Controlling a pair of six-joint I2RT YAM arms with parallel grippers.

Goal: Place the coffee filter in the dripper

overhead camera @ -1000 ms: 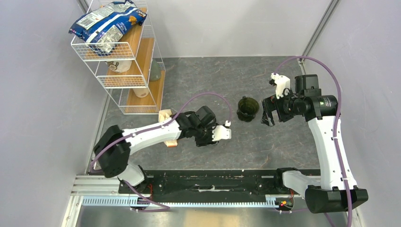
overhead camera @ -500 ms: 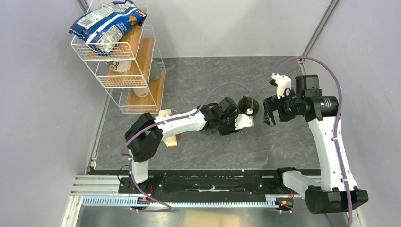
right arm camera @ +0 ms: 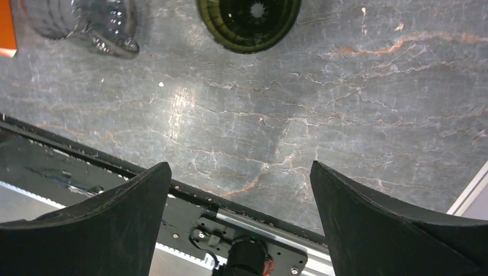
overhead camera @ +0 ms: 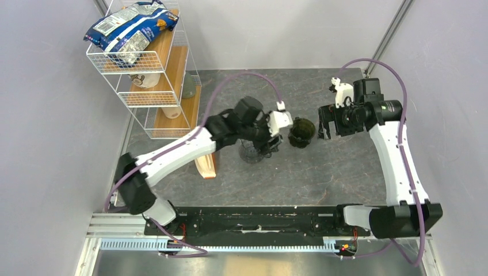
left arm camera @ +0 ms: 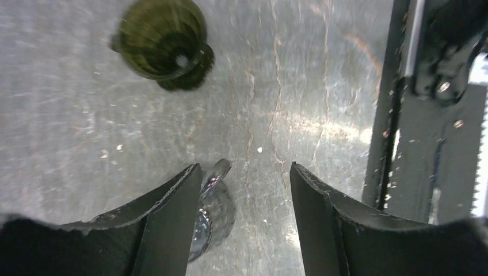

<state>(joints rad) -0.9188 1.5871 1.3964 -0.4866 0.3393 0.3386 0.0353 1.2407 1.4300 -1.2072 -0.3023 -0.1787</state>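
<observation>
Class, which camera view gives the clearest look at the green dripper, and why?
The left wrist view: the dripper appears almost whole, with rim, ribbed inside and base. The right wrist view shows the dripper sharply inside, but the top edge cuts off its rim. In the top view the dripper is small and dark.

Dripper (right arm camera: pixel 230 29) cropped at top edge, glass cup (left arm camera: pixel 218 213) seemingly half behind left tool (left arm camera: pixel 244 167)

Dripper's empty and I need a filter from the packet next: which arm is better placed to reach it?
Left. The packet lies on the left side, right by the left arm's forearm, well away from the right pincer, which hangs open near the dripper. The left pincer is open and empty.
</observation>
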